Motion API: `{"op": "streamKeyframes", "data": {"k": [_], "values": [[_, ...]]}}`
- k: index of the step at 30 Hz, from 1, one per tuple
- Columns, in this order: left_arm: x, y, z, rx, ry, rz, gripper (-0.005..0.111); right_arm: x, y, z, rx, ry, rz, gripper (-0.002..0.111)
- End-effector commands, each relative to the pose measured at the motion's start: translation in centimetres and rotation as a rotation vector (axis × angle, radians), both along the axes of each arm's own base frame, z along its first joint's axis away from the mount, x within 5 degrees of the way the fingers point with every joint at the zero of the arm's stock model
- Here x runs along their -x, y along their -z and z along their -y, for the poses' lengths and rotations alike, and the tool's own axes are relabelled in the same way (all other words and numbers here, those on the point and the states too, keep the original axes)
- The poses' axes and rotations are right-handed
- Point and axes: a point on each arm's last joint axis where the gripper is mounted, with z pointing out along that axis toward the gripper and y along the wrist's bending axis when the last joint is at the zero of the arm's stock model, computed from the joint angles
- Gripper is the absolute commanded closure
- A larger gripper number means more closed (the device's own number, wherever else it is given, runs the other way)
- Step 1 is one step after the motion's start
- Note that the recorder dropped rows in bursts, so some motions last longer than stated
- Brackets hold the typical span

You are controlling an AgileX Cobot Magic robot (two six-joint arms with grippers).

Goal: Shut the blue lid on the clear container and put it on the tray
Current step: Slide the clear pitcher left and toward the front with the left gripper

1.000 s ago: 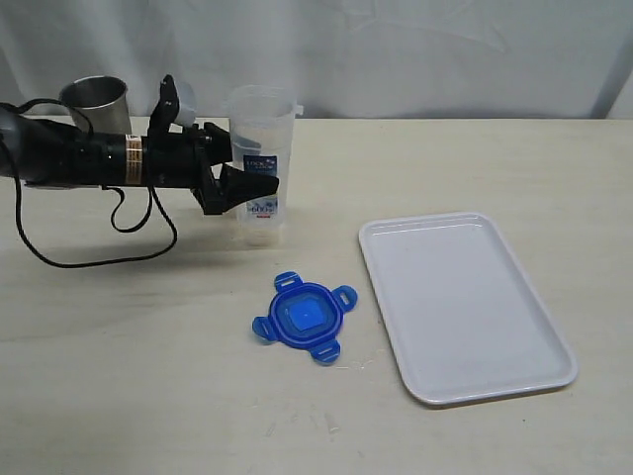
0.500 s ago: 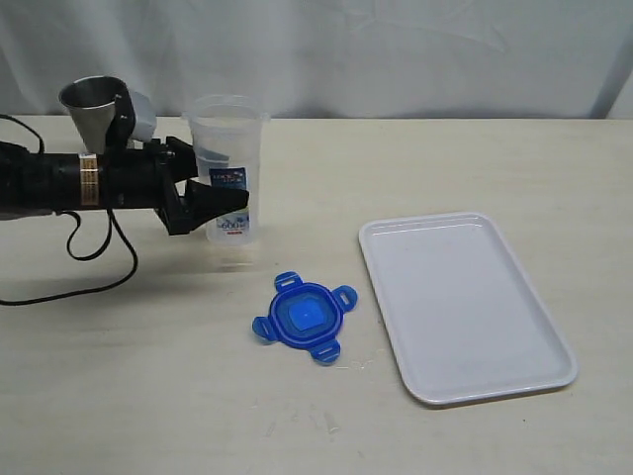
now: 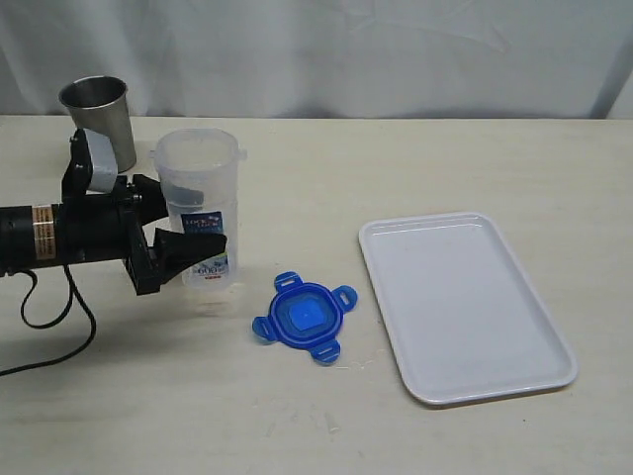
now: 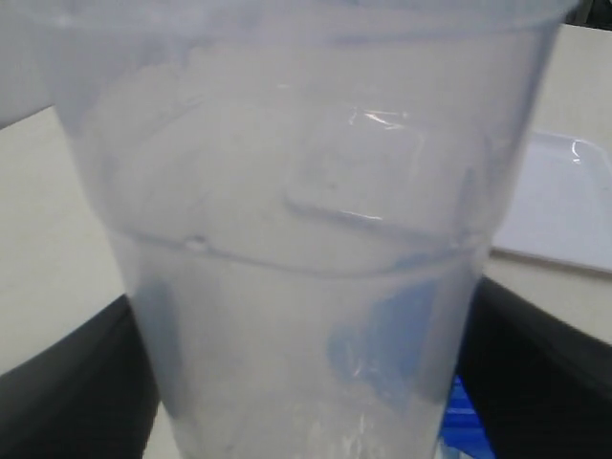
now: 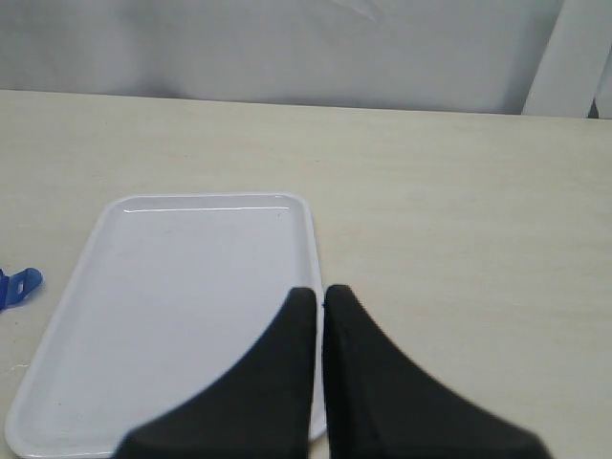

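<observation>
left gripper clamped on the clear container, which is upright at the left of the pale wood-grain table. i cannot tell if its base touches the surface. blue lid lies flat on the table just right of it, not touching. tray sits further right. right gripper has its fingers pressed together, tray beyond the tips. steel cup stands at the back edge. white cloth backdrop hangs behind.
</observation>
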Motion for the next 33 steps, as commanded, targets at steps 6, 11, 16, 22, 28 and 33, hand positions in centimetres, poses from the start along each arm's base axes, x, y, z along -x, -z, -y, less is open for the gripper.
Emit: {"op": "streamKeyframes", "data": {"k": [6, 11, 16, 22, 28, 33], "values": [[1.6, -0.2, 0.1, -0.015, -0.004, 0.031, 0.107, 0.0, 0.1, 0.0, 0.003, 0.004, 0.003, 0.104], [2.2, 0.0, 0.3, 0.009, -0.011, 0.022, 0.107, 0.0, 0.1, 0.0, 0.003, 0.004, 0.003, 0.104], [3.2, 0.6, 0.4, -0.009, -0.013, 0.021, 0.107, 0.0, 0.1, 0.0, 0.003, 0.004, 0.003, 0.104], [4.3, 1.1, 0.6, -0.009, -0.006, 0.009, 0.107, 0.0, 0.1, 0.0, 0.003, 0.004, 0.003, 0.104], [5.3, 1.3, 0.6, -0.004, -0.039, 0.031, 0.107, 0.0, 0.1, 0.0, 0.003, 0.004, 0.003, 0.104], [5.9, 1.6, 0.7, -0.005, -0.037, 0.011, 0.107, 0.0, 0.1, 0.0, 0.003, 0.004, 0.003, 0.104]]}}
